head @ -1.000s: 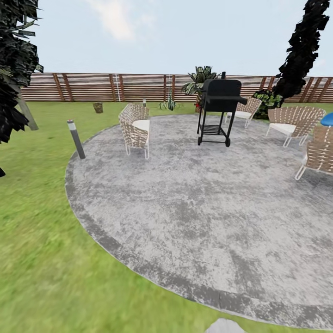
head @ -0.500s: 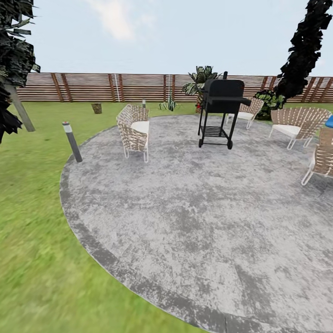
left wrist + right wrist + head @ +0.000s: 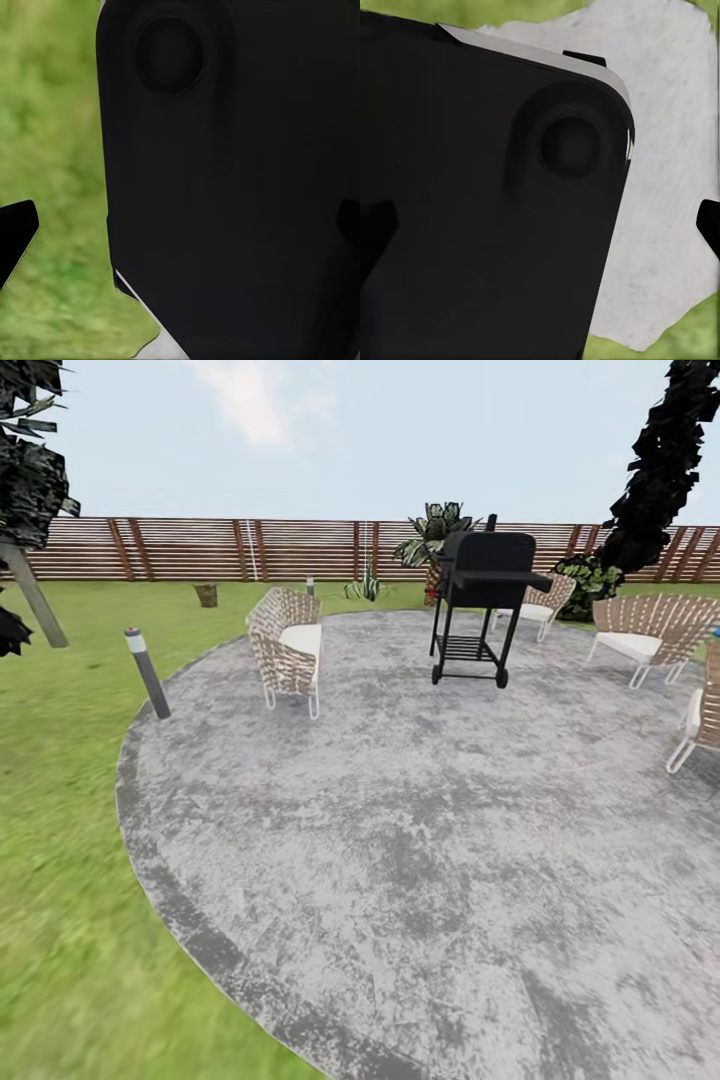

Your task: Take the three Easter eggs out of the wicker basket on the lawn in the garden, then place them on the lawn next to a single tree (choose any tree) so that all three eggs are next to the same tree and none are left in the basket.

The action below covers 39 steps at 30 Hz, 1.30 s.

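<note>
While the robot faced the paved circle, this was the scene:
Patio: the grey round patio (image 3: 430, 840) spread from centre out to 5 o'clock.
Lawn: the lawn (image 3: 70, 880) wrapped it from 7 to 10 o'clock.
Basket: the wicker basket (image 3: 206, 595) sat far off at 11 o'clock, near the fence (image 3: 200, 548); eggs too small to tell.
Tree: the tree (image 3: 30, 595) leaned at 10 o'clock.
Grill: the black grill (image 3: 480, 600) stood at 1 o'clock.
Chair: the wicker chair (image 3: 285, 645) was left of it.
Grippers: dark housing blocked both wrist views; finger state, cannot tell.

Head camera advanced: patio (image 3: 420, 840) fills more frame, lawn (image 3: 70, 880) strip narrower, grill (image 3: 485, 600) nearer, blue object beside right chair (image 3: 700, 710) nearly gone.
</note>
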Tool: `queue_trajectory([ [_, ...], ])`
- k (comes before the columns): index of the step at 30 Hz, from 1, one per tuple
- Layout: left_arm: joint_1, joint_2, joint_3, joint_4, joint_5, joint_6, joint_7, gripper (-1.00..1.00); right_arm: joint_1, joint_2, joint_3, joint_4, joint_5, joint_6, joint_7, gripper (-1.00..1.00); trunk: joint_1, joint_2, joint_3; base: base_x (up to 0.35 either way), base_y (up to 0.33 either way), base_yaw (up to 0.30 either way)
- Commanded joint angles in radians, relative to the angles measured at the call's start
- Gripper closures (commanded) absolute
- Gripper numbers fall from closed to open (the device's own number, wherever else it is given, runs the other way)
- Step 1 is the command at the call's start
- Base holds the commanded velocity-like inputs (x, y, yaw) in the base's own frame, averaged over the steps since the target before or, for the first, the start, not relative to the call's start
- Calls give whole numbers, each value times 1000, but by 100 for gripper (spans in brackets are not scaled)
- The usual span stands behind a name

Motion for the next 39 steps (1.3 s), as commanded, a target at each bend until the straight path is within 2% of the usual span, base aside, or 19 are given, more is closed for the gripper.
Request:
queue_trajectory([
  [1,0,0,0,0,1,-1,0,-100,0,0,3,0,3,-3,0,-100,1,0,-1,339,0,0],
  [20,0,0,0,0,1,-1,0,-100,0,1,3,1,5,-3,0,-100,1,0,-1,339,0,-6],
  [31,0,0,0,0,1,-1,0,-100,0,1,3,0,5,-3,0,-100,1,0,-1,339,0,-194],
  [39,0,0,0,0,1,-1,0,-100,0,2,3,1,3,-3,0,-100,1,0,-1,339,0,-23],
])
